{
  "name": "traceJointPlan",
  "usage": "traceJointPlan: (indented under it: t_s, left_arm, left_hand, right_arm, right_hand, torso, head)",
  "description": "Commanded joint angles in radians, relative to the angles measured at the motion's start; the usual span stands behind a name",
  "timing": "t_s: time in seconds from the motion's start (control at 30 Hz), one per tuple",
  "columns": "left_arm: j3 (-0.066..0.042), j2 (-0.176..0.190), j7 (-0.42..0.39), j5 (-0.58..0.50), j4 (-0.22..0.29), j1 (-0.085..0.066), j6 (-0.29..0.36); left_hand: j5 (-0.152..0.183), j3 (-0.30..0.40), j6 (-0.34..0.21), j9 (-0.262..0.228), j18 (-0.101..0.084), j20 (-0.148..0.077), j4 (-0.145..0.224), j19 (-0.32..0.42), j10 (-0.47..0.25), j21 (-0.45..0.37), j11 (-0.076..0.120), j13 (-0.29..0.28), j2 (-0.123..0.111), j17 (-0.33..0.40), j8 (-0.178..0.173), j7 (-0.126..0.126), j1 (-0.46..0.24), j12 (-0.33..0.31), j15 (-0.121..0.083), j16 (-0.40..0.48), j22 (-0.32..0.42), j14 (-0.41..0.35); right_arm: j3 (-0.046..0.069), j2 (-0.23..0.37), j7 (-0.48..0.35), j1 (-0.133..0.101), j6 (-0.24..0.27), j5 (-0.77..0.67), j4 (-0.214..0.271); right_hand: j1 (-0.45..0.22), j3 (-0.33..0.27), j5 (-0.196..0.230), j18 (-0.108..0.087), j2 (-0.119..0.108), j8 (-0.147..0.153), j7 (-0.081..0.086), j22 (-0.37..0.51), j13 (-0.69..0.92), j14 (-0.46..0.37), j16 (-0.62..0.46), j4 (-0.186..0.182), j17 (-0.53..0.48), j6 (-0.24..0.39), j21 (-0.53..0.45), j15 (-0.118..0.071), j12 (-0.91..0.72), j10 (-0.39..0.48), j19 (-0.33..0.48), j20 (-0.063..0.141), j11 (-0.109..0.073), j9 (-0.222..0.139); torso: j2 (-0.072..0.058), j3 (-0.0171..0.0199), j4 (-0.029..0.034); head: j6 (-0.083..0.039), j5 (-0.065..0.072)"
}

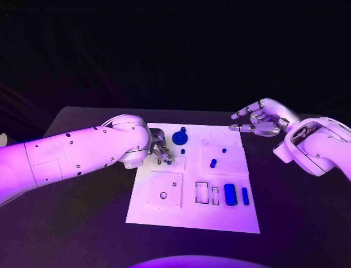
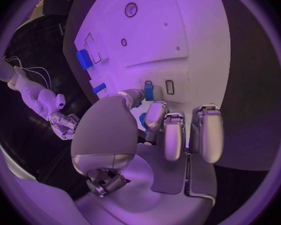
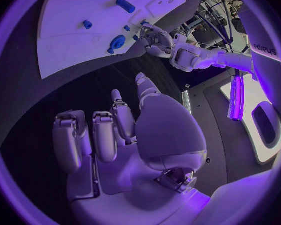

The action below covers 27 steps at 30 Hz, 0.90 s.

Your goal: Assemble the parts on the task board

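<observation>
On the black table (image 1: pixel 71 120), seen from the head camera, a white board (image 1: pixel 193 215) lies flat with small blue parts on it: a round knobbed piece (image 1: pixel 180 137) near the far edge, a short peg (image 1: pixel 213 163) at the centre, and two cylinders lying on their sides near the front. The left hand (image 1: pixel 161 152) is low over the board's far left side, fingers curled toward a small slot; whether it pinches anything cannot be told from here. The right hand (image 1: pixel 259 121) hovers off the board's far right corner, fingers apart and holding nothing. From the left wrist camera, the left hand (image 2: pixel 159 130) has fingertips right at a small blue piece (image 2: pixel 148 91) beside a rectangular slot (image 2: pixel 170 86); a grip is unclear. From the right wrist camera, the right hand (image 3: pixel 125 130) hangs loosely spread above bare table, the board (image 3: pixel 72 45) well away. The likely risk: that tiny piece may tilt, jam at the slot's edge or slip from the fingertips, and crowded fingers could knock the round piece nearby.
</observation>
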<state>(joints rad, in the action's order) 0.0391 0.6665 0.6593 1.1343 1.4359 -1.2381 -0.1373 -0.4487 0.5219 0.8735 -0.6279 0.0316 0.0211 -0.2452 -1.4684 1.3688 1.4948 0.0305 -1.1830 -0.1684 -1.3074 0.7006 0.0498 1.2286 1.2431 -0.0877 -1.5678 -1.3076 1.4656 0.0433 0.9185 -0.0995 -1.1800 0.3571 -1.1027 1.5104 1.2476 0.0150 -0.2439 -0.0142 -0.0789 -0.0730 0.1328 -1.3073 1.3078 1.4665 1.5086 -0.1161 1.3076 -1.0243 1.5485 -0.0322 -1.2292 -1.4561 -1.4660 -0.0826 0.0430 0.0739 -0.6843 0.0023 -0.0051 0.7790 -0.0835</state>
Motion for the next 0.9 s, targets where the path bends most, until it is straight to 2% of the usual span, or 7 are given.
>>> traceJointPlan:
  t_s: [0.03,0.57,0.9]
  left_arm:
    - [0.003,0.0,0.006,0.012,0.0,0.005,-0.035]
    - [0.004,-0.001,0.008,0.01,0.005,0.006,-0.066]
    - [0.004,-0.016,0.008,-0.012,-0.016,0.006,-0.081]
  left_hand:
    - [-0.003,0.165,0.001,-0.001,-0.004,-0.002,0.162,-0.058,0.01,0.0,0.0,-0.001,0.011,-0.263,0.004,-0.004,0.0,0.005,-0.001,-0.003,-0.142,0.105]
    - [-0.002,0.166,0.001,-0.001,-0.004,-0.002,0.164,-0.059,0.01,0.001,0.0,0.0,0.01,-0.263,0.004,-0.005,-0.002,0.004,0.0,-0.003,-0.144,0.105]
    - [0.002,0.163,0.007,-0.004,-0.004,-0.003,0.164,-0.059,0.015,0.0,0.0,-0.003,0.016,-0.263,0.006,-0.006,-0.022,0.008,0.0,-0.003,-0.144,0.105]
  right_arm:
    - [0.0,-0.001,-0.009,0.001,-0.013,0.0,0.001]
    - [0.0,-0.002,-0.008,0.001,-0.012,0.0,0.0]
    - [0.0,-0.003,-0.006,0.001,-0.013,-0.001,0.001]
  right_hand:
    - [0.002,-0.005,-0.004,0.0,0.008,-0.007,-0.004,-0.209,0.073,0.078,-0.006,-0.001,0.134,-0.005,-0.005,0.004,0.0,0.002,-0.071,0.002,-0.001,0.001]
    - [0.002,-0.005,-0.004,0.001,0.008,-0.007,-0.004,-0.21,0.073,0.078,-0.005,-0.001,0.135,-0.006,-0.005,0.004,-0.001,0.001,-0.072,0.002,-0.001,0.001]
    - [0.002,-0.006,-0.005,0.001,0.009,-0.008,-0.005,-0.21,0.074,0.078,-0.005,-0.001,0.137,-0.007,-0.005,0.004,-0.003,0.001,-0.072,0.002,-0.001,0.001]
  torso:
    - [0.0,0.0004,0.0001]
    - [0.0,0.0,-0.0001]
    - [0.0,0.0003,-0.0006]
  head:
    - [-0.004,0.003]
    - [-0.005,0.001]
    - [0.003,0.001]
